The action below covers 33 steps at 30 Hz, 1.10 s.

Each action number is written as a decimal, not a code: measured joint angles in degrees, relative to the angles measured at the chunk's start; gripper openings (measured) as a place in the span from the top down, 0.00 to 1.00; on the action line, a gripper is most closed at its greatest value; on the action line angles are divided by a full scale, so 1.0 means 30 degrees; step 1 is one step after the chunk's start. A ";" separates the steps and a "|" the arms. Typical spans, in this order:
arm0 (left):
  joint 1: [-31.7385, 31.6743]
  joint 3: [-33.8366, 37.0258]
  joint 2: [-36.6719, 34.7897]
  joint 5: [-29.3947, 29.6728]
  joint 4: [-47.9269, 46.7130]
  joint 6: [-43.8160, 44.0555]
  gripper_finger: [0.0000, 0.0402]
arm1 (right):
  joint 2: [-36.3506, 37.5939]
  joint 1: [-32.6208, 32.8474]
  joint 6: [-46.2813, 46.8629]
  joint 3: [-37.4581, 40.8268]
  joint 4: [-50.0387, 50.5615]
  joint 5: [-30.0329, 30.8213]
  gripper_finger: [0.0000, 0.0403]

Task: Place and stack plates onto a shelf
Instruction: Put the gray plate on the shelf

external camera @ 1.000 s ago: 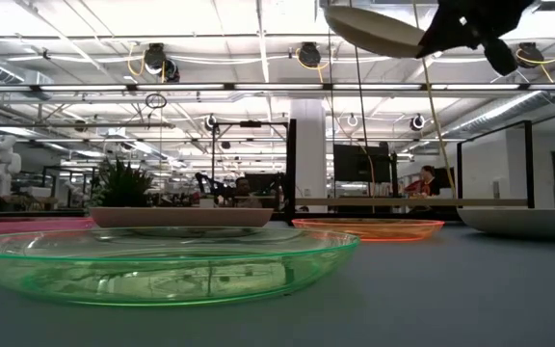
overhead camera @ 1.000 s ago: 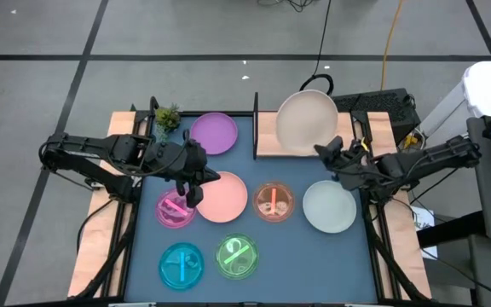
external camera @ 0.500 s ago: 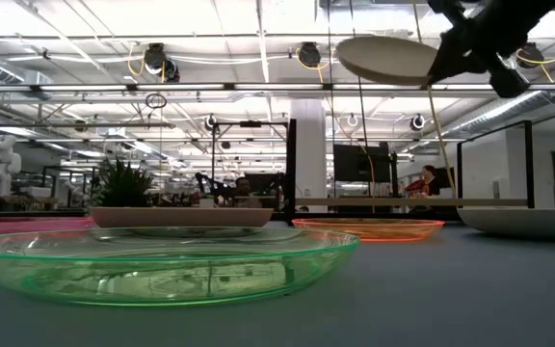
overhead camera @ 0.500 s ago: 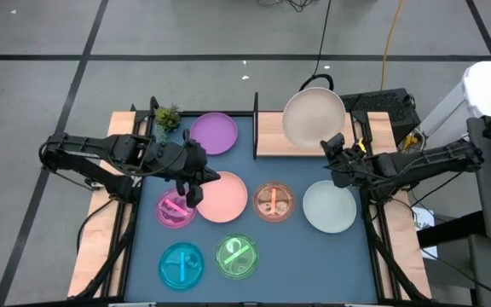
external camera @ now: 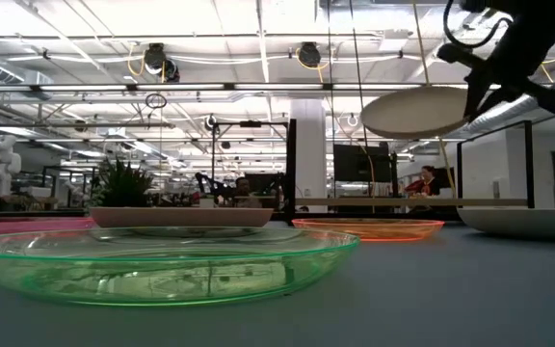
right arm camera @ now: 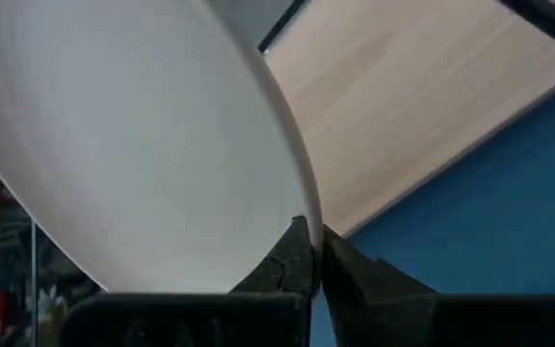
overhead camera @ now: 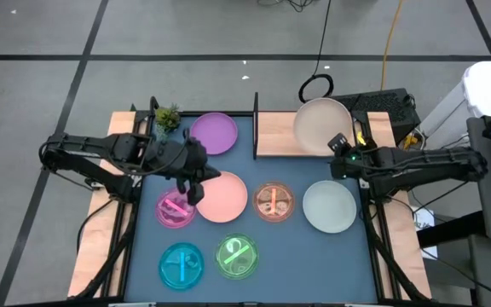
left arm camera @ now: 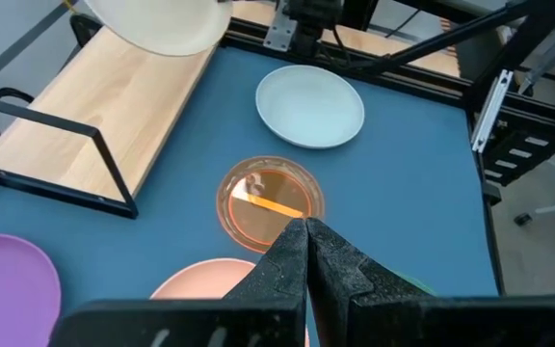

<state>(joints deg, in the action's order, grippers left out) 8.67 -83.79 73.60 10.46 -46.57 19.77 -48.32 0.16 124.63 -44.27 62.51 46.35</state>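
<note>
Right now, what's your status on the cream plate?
Right gripper shut on cream plate, held above the shelf, not yet down. Left gripper shut, empty, over pink plate. Shelf bare.

Cream plate (overhead camera: pixel 322 125), upper right. Purple plate (overhead camera: pixel 213 133), upper centre-left. Pink plate (overhead camera: pixel 225 196), centre. Pale mint-white plate (overhead camera: pixel 329 206), right. Translucent plates: magenta (overhead camera: pixel 174 210), orange-brown (overhead camera: pixel 273 202), cyan (overhead camera: pixel 181 265), green (overhead camera: pixel 238 257). Shelf (overhead camera: pixel 275 135) light wood, black upright. Table (overhead camera: pixel 297 247) blue.
</note>
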 joint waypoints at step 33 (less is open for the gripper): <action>-0.0562 0.0000 0.0000 0.0015 0.0036 0.0576 0.99 | 0.2967 -0.6177 -0.0282 0.7146 -0.8511 -0.3214 1.00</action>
<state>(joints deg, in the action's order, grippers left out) 6.99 -83.79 73.60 10.50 -46.46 21.50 -39.42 -18.37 123.79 -22.83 36.98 36.71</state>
